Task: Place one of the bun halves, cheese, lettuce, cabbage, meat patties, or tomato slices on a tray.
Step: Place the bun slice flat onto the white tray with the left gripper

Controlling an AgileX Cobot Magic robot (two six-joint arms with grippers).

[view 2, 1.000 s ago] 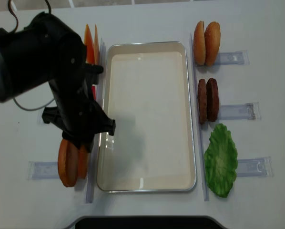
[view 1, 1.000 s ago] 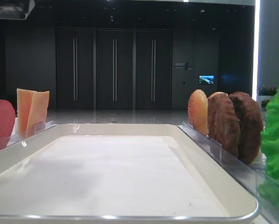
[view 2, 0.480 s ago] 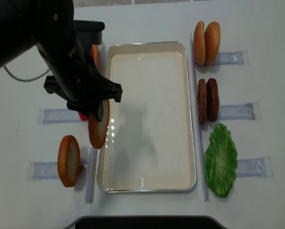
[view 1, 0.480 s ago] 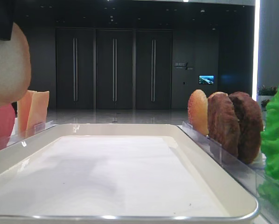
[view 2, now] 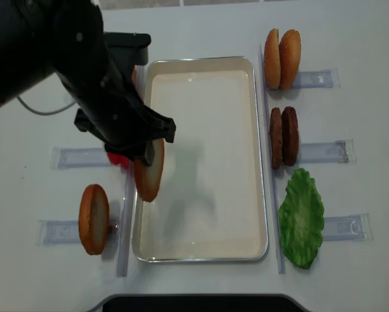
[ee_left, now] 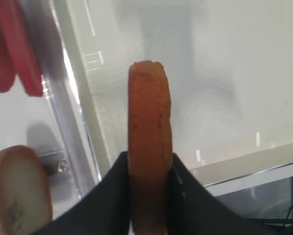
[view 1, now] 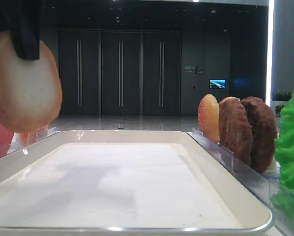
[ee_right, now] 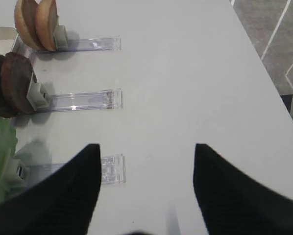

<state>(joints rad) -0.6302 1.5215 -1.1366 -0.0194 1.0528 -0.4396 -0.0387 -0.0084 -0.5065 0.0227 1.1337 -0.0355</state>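
My left gripper (view 2: 147, 151) is shut on a bun half (view 2: 149, 177), held on edge just above the left rim of the cream-white tray (view 2: 207, 117). The left wrist view shows its black fingers (ee_left: 114, 188) pressing both sides of the bun half (ee_left: 149, 127) over the tray (ee_left: 220, 83). From the low exterior view the bun half (view 1: 24, 93) hangs at the left, above the tray (view 1: 112, 182), pale face towards the camera. My right gripper (ee_right: 146, 161) is open above bare table, right of the holders, holding nothing.
A second bun half (view 2: 93, 219) stands in the left front holder, with red tomato slices (ee_left: 9, 54) behind it. Right of the tray stand two bun halves (view 2: 282, 58), two meat patties (view 2: 283, 136) and green lettuce (view 2: 302, 218). Clear plastic holder strips (ee_right: 83, 100) lie on the table.
The left gripper has lifted one bun half out of the left front holder and carried it right, from beside the tray to over its left rim. The right gripper has not moved.
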